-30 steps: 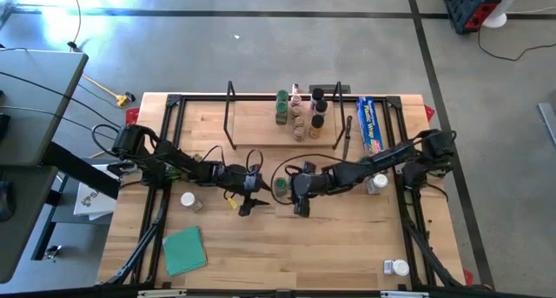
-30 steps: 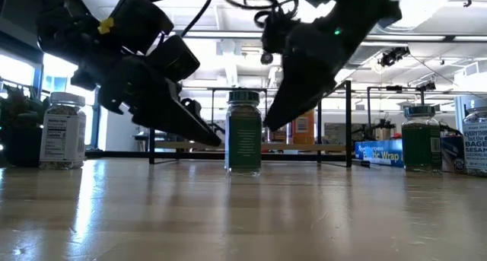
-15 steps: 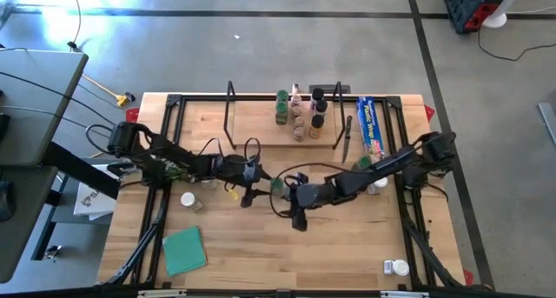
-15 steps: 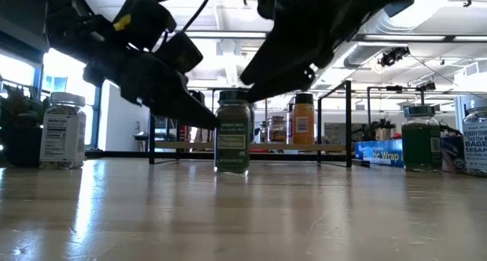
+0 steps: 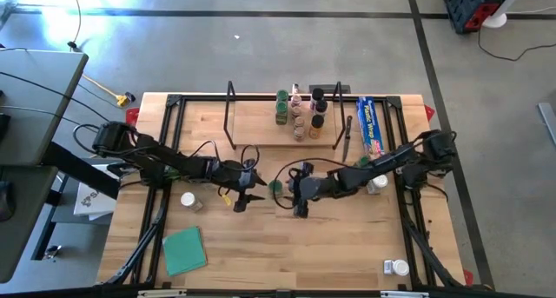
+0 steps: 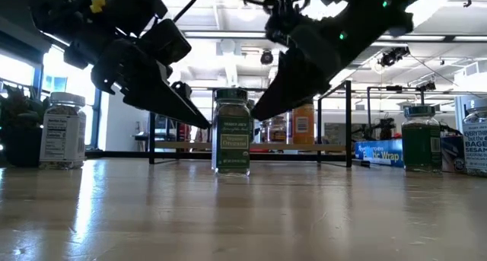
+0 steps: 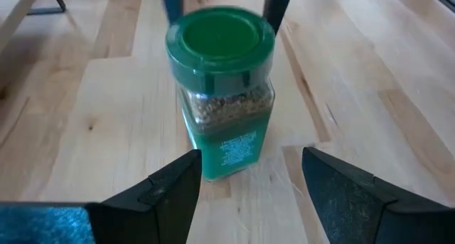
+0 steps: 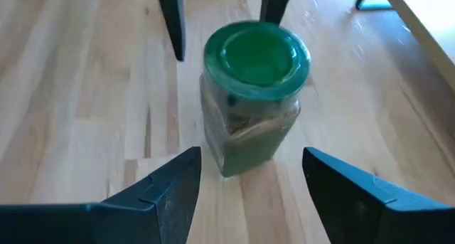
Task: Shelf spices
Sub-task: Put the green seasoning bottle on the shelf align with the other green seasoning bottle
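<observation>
Now both grippers — left gripper, right gripper — flank green-lidded jar, partly open.

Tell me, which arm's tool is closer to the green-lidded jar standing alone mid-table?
Neither clearly: it looks like a tie. The left tool sits open on one side of the jar, the right tool open on the opposite side, each facing it without touching.

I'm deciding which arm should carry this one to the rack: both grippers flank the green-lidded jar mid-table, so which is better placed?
Probably right. Both the left gripper and right gripper are open beside the green-lidded jar, neither gripping it. The filled end of the shelf lies on the right arm's side.
</observation>
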{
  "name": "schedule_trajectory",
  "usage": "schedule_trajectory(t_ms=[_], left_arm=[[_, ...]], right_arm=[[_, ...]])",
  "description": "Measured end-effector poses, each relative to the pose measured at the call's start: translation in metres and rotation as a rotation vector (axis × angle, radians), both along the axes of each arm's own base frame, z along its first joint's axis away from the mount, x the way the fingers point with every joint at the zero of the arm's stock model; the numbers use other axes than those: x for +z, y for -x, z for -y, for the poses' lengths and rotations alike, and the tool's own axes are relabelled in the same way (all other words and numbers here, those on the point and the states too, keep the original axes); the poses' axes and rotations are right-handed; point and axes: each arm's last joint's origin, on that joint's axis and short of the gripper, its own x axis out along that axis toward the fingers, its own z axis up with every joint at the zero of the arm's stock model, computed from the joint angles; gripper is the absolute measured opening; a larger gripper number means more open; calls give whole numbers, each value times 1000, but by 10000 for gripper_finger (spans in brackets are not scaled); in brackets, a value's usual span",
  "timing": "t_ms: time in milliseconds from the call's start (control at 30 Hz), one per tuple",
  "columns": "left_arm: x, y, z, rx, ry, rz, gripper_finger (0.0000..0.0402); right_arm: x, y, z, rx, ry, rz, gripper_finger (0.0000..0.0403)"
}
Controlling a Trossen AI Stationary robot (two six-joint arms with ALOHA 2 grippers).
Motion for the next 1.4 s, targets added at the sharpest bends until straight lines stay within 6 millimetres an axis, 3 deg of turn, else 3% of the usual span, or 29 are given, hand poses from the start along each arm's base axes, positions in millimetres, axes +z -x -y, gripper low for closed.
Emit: schedule_trajectory(t_ms=[200, 333, 533, 700, 900, 1000, 1100, 1233, 1400], left_arm=[[4, -2, 0, 9, 1, 48, 239], [7, -4, -1, 7, -12, 91, 239], [9, -5, -1, 24, -21, 114, 239], [9, -5, -1, 25, -20, 112, 239], [9, -5, 1, 38, 9, 107, 239], [12, -3, 3, 60, 13, 104, 239], [19, 3, 5, 127, 3, 87, 239], [28, 17, 10, 171, -47, 31, 239], [38, 28, 17, 214, -82, 35, 239]], right_arm=[[5, -9, 27, 82, -64, 111, 272], [8, -13, 30, 155, -73, 154, 292], [3, -16, 30, 146, -57, 163, 291], [-4, -20, 23, 93, -50, 200, 267], [-1, -21, 19, 55, -69, 236, 188], [3, -24, 19, 28, -106, 237, 188], [20, -28, 25, 53, -59, 267, 188], [61, -32, 52, 45, 84, 320, 188], [78, -33, 111, 46, 200, 297, 188]])
